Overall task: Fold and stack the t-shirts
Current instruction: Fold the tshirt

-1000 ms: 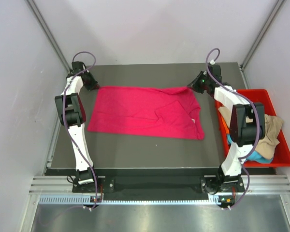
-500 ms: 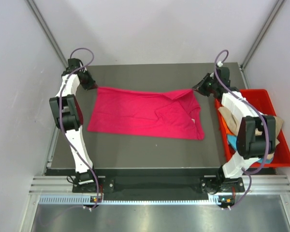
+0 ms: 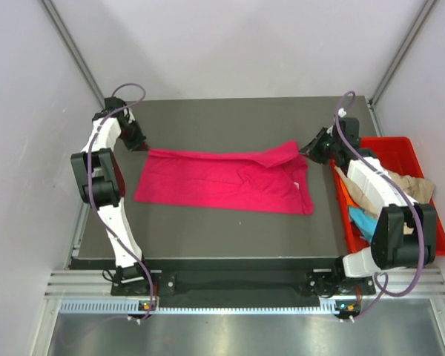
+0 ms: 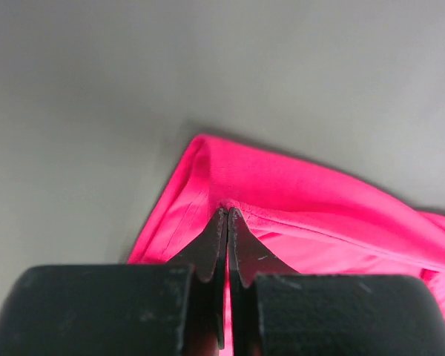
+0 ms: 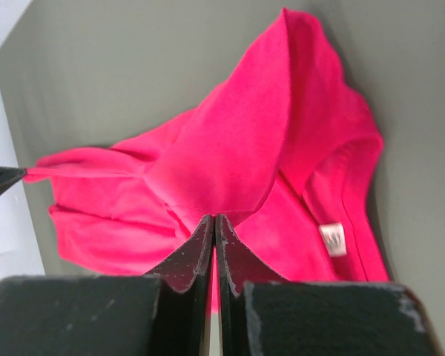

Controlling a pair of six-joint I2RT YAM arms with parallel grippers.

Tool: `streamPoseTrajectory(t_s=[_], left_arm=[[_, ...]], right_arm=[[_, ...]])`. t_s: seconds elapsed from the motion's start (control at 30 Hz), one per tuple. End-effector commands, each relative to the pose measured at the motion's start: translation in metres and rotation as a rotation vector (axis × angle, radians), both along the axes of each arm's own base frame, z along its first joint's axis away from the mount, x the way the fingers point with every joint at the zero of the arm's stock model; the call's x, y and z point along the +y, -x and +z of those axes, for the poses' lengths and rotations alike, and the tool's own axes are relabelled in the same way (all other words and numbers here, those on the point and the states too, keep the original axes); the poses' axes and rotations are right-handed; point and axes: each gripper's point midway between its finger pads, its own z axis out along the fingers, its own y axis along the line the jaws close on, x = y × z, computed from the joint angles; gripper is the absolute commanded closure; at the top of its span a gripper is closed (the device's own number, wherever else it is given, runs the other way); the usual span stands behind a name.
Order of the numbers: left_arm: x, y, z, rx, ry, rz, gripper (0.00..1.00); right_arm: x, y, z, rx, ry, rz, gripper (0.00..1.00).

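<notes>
The left gripper [image 4: 228,211] and right gripper [image 5: 213,219] each pinch tight on a far corner of the pink t-shirt [image 3: 222,185]. It looks light and limp, best held by its edges.

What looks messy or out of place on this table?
Nothing damaged. The pink t-shirt lies rumpled, its far edge pinched up by the left gripper and right gripper. A tan shirt and a turquoise shirt sit crumpled in the red bin.

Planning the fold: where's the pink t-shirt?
Top view: the pink t-shirt lies between the left gripper and right gripper, left of the red bin.
</notes>
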Motion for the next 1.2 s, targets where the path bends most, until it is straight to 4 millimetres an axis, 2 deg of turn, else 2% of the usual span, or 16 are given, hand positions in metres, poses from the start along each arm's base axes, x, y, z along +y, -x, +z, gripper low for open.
streamPoseTrajectory(t_s=[0.0,0.2,0.53,1.0,1.17], left_arm=[[0.007,0.024,0.021,0.019,-0.049,-0.02,1.0],[0.01,0.043,0.008,0.054,-0.08,-0.011,1.0],[0.016,0.061,0.0,0.082,-0.129,0.008,1.0],[0.023,0.071,-0.008,0.104,-0.17,0.03,1.0],[0.024,0.073,-0.014,0.115,-0.171,0.038,1.0]], right_arm=[[-0.008,0.012,0.012,-0.03,0.024,0.013,1.0],[-0.009,0.031,0.003,-0.012,0.028,0.023,1.0],[-0.003,0.057,-0.031,0.062,0.0,0.057,1.0],[0.002,0.068,-0.024,0.046,-0.021,0.081,1.0],[0.004,0.08,-0.042,0.08,-0.033,0.093,1.0]])
